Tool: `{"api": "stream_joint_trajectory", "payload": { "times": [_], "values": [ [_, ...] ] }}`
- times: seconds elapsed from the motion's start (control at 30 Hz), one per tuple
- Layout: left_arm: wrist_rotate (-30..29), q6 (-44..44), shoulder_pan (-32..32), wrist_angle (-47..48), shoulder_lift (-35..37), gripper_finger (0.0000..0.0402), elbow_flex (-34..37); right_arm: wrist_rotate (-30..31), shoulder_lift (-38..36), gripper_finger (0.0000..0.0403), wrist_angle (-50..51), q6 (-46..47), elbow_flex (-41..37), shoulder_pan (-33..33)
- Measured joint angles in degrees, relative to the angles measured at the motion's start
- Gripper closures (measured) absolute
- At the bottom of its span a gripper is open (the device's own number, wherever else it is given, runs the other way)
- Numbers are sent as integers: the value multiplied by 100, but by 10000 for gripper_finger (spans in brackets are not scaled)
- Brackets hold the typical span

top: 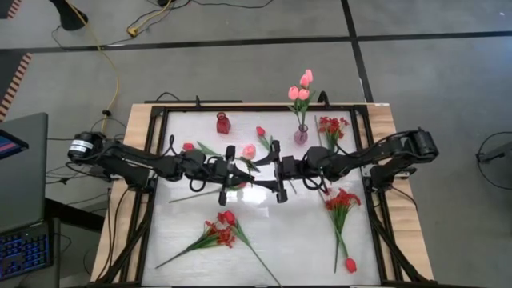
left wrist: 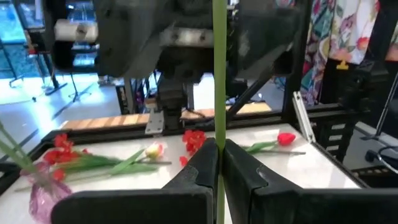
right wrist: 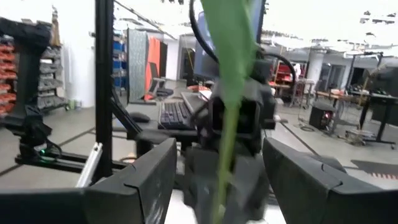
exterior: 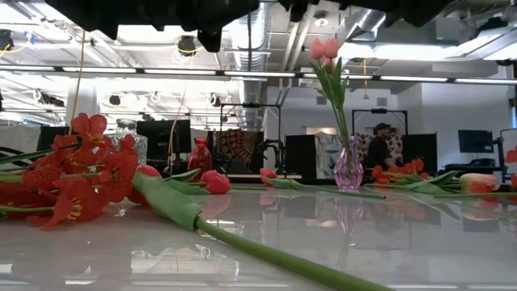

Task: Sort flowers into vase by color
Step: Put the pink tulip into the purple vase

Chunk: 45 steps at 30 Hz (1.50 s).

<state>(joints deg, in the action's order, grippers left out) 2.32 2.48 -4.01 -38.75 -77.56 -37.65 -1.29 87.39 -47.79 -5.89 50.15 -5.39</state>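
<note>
Two grippers meet at the frame's centre over one flower stem.

Left gripper (left wrist: 217,163) is pinched tight on the green stem (left wrist: 219,74) of a pink tulip (top: 249,150); right gripper (right wrist: 219,163) stands spread around that stem without touching it. Pink tulips (top: 301,86) fill the vase (top: 301,134) at upper centre; red flowers (top: 342,200) lie scattered on the table (top: 288,240).

Overhead straight down; low level across table (top: 264,240); wrists facing.

Lab: exposed ceiling ducts (exterior: 250,48), monitors (exterior: 475,141).
</note>
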Motion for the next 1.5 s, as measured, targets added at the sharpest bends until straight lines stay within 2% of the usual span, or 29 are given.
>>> {"api": "stream_joint_trajectory", "payload": {
  "times": [0.27, 0.4, 0.57, 0.83, 1.0, 1.1, 1.23, 1.4, 1.5],
  "values": [
    [-81, -87, 88, -16, -17, 401, -106, 167, 2, 140, 81, -11, 0, 44],
    [-109, -29, 90, 189, -49, 401, -265, 169, 2, 158, 82, 34, 0, 68],
    [-154, 9, 105, 338, -50, 401, -319, 176, 2, 206, 82, 32, 0, 70],
    [-154, 9, 110, 357, -50, 401, -319, 176, 2, 312, 109, 36, 0, 105],
    [-159, 143, 115, 355, -50, 396, -319, 174, -17, 357, 125, 48, 0, 107],
    [-156, 297, 114, 450, -45, 376, -319, 174, -86, 375, 244, 46, 0, 103],
    [-248, 468, 116, 667, -27, 330, -319, 223, -356, 375, 689, 46, 0, 107],
    [-733, 727, 120, 1260, 361, 265, -319, 831, -1042, 362, 1616, -92, 0, 105],
    [-1054, 713, 127, 1999, 845, 240, -321, 1255, -1532, 365, 2282, -410, 0, 110]
  ]
}}
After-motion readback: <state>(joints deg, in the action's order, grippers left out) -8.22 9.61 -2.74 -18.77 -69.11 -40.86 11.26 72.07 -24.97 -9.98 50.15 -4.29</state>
